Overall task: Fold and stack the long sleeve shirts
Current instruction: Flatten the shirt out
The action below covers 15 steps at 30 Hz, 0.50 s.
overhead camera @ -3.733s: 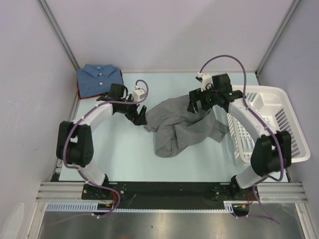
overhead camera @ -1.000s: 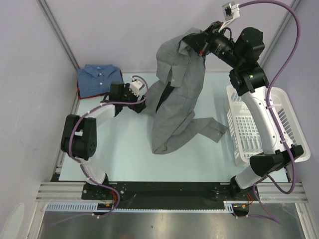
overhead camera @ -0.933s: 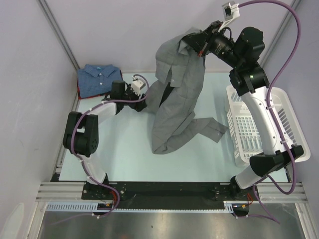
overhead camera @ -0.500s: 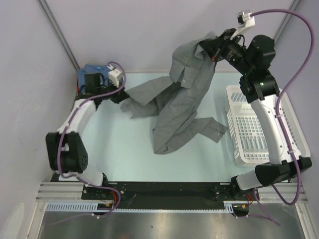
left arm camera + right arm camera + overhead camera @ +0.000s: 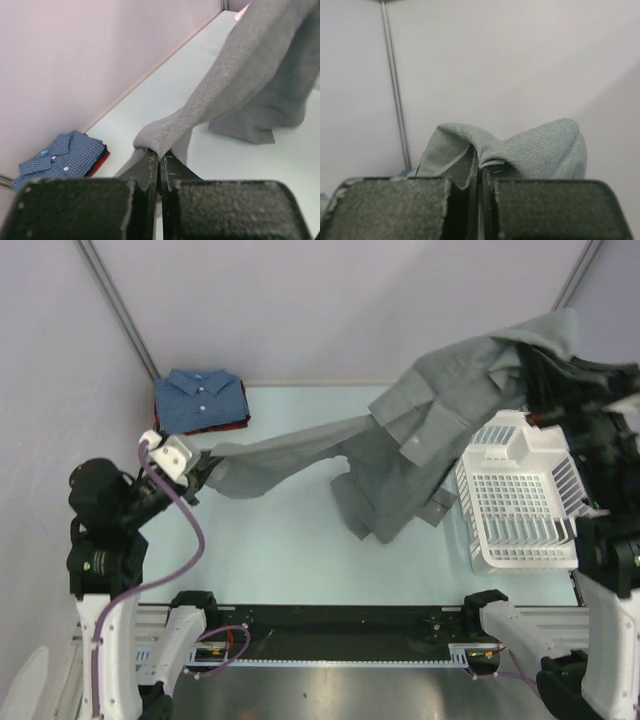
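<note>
Two arms stretching one shirt above the desk [image 5: 270, 540]. The grey shirt [image 5: 420, 440] hangs spread between both arms. The left gripper [image 5: 160, 157], raised at the left side, is clamped on the end of a long strip of the cloth, apparently a sleeve, which bunches between its closed fingers and runs taut toward the shirt's body. The right gripper [image 5: 480, 167], raised at the far right above the white basket [image 5: 520, 500], is closed on a fold of the shirt's upper part. The lower part of the shirt trails on the desk just beside the basket. In the far left corner the folded blue shirt [image 5: 200, 398] lies on top of a folded dark red shirt [image 5: 99, 162]
</note>
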Each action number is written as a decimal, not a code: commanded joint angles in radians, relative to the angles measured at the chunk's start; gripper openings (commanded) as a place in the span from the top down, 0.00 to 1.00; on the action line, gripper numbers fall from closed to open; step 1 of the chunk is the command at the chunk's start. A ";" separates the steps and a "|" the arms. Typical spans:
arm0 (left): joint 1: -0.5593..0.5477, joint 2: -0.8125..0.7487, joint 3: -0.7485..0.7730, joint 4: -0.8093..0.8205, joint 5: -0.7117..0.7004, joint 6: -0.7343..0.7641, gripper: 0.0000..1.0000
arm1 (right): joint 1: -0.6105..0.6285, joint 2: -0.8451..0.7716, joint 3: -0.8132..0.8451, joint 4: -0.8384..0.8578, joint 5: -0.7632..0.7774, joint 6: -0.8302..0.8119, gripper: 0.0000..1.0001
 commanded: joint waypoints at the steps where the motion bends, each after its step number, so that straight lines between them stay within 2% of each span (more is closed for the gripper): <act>1: -0.001 -0.053 0.006 -0.174 -0.032 0.086 1.00 | -0.041 -0.080 0.027 0.000 0.036 -0.069 1.00; 4: -0.001 -0.064 0.015 -0.164 -0.074 0.088 1.00 | -0.046 -0.095 0.018 -0.012 0.031 -0.094 1.00; 7: -0.001 0.014 0.047 -0.135 -0.116 0.037 1.00 | -0.047 -0.074 -0.011 -0.006 0.058 -0.099 1.00; 10: -0.001 0.120 0.066 -0.086 -0.121 0.006 1.00 | -0.047 -0.007 -0.050 0.006 0.025 -0.123 1.00; 14: -0.001 0.335 0.090 -0.027 -0.151 0.011 1.00 | -0.046 0.128 -0.148 0.145 0.035 -0.184 1.00; 15: -0.001 0.382 0.098 -0.015 -0.170 0.006 1.00 | -0.049 0.208 -0.174 0.178 0.043 -0.194 1.00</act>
